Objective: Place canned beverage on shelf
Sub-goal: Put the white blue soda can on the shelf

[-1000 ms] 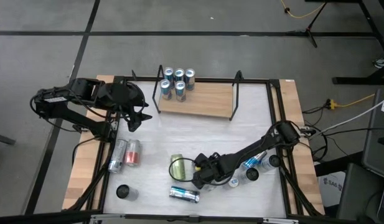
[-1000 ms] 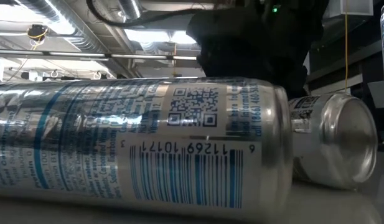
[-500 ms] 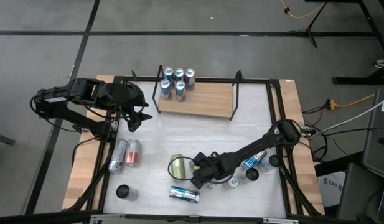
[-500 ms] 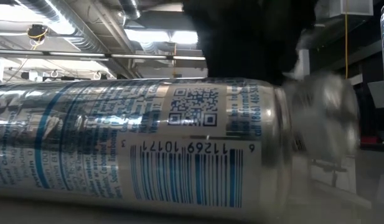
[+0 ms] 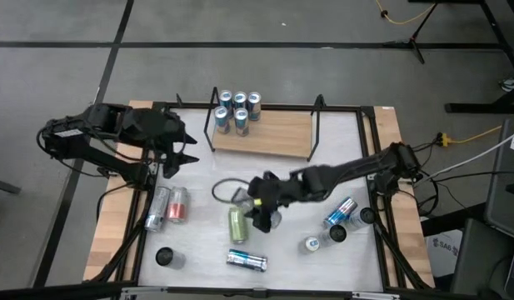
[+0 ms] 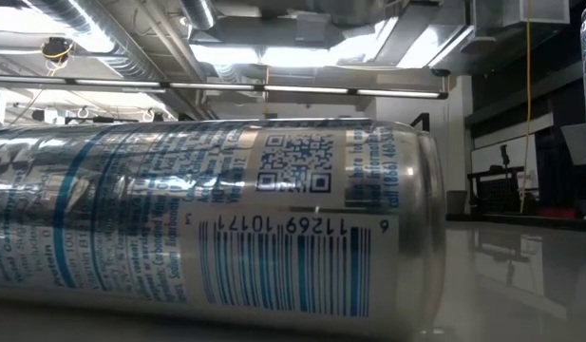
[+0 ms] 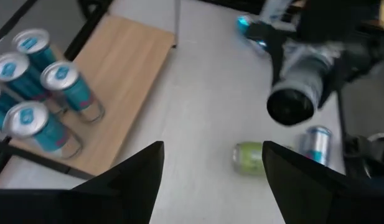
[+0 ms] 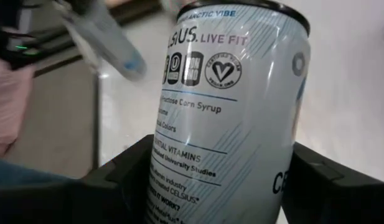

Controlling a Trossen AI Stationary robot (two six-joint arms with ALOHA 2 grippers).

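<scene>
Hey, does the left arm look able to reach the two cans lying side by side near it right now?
Probably yes. The left gripper hangs open and empty above the two cans, nothing lies between them, and the right gripper holds its can mid-table.

A white table [image 5: 240,179] is being shown from above, being flanked by light wooden side strips [image 5: 107,242] and being surrounded by grey floor [image 5: 240,67]. A yellow cable [image 5: 398,17] is being laid across that floor. At table height, ceiling ducts [image 6: 65,19] and bright light panels [image 6: 245,55] are being seen overhead.
</scene>
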